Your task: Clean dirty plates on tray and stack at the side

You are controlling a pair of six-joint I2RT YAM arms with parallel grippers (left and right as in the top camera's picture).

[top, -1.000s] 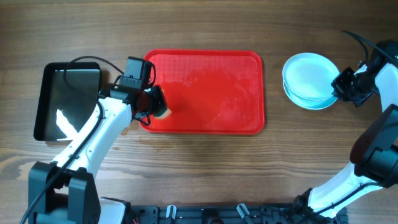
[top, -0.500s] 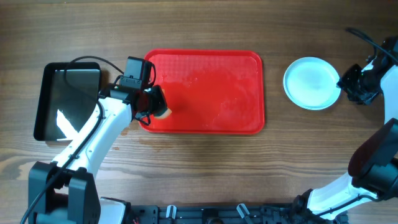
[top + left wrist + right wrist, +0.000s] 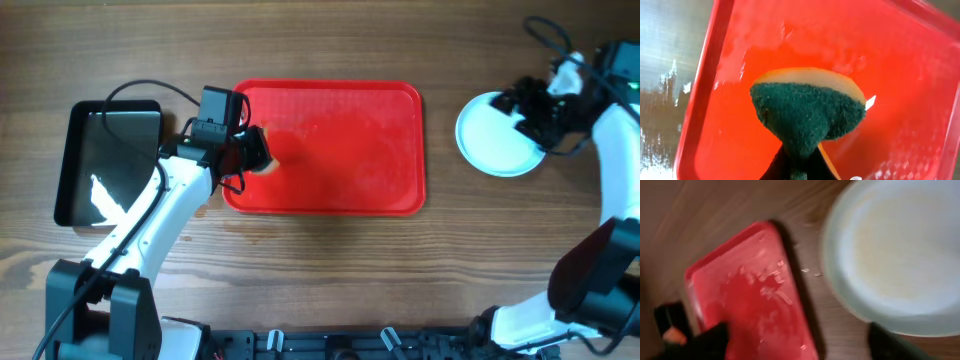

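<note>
The red tray (image 3: pixel 340 120) lies mid-table with wet streaks and no plate on it. My left gripper (image 3: pixel 248 152) is at the tray's left edge, shut on a green and yellow sponge (image 3: pixel 807 112) that is held above the tray (image 3: pixel 900 75). The white plates (image 3: pixel 490 135) sit piled on the wood right of the tray; only the top one shows. My right gripper (image 3: pixel 527 104) hovers over the pile's upper right part, open and holding nothing. In the right wrist view the top plate (image 3: pixel 900 250) and the tray (image 3: pixel 750 295) lie beyond the spread fingers (image 3: pixel 890 342).
A black rectangular pan (image 3: pixel 108 160) with a shiny bottom sits left of the tray, beside my left arm. Cables trail from both arms. Bare wood lies between the tray and the plates.
My right gripper has opened and let go of the plate, which now lies flat on the pile, then swung up and left over it. My left gripper and sponge moved slightly farther up the tray's edge.
</note>
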